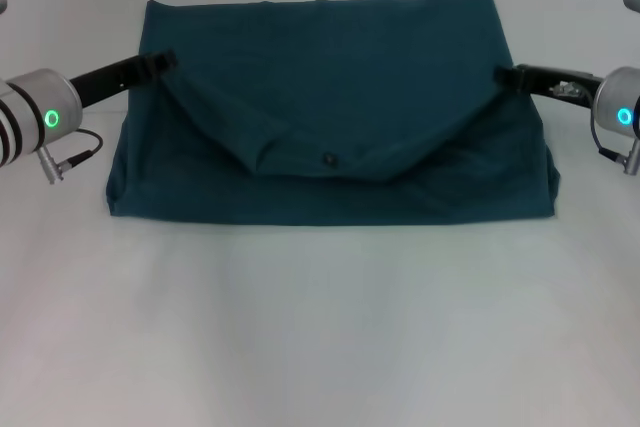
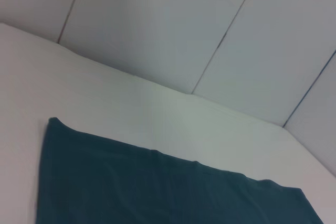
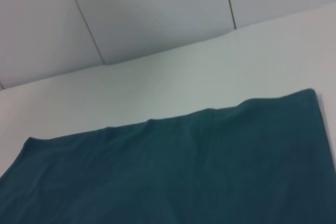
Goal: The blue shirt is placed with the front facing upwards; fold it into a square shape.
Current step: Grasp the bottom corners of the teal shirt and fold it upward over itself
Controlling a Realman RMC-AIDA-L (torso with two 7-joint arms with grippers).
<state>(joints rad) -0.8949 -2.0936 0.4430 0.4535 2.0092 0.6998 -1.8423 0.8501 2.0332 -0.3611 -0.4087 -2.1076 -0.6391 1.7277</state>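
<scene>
One shirt [image 1: 330,117] lies on the white table [image 1: 320,327], and two arms reach toward it, one from each side. No container shows in any view.

The shirt is a dark teal-blue bundle, already partly folded into a wide, roughly rectangular shape in the far middle of the table. A top layer is turned down over it and ends in a broad, shallow point facing the near edge. Close to that point sits one small dark mark [image 1: 329,159]; what it is cannot be made out. No print shows on the surfaces that face up. The lower layer spreads a little wider than the upper one, so a strip of it shows on both sides and along the near edge.

The left gripper [image 1: 160,61] sits at the shirt's left edge, near the upper corner of the folded layer, its dark tip touching or just at the cloth. The right gripper [image 1: 505,75] sits at the matching spot on the right edge. Whether either claw is clenched on the fabric or released cannot be told from the head view, and neither wrist view shows its own fingers.

Each wrist view shows only the shirt's far edge, a stretch of bare table beyond it, and a pale panelled wall [image 2: 173,30] behind.
</scene>
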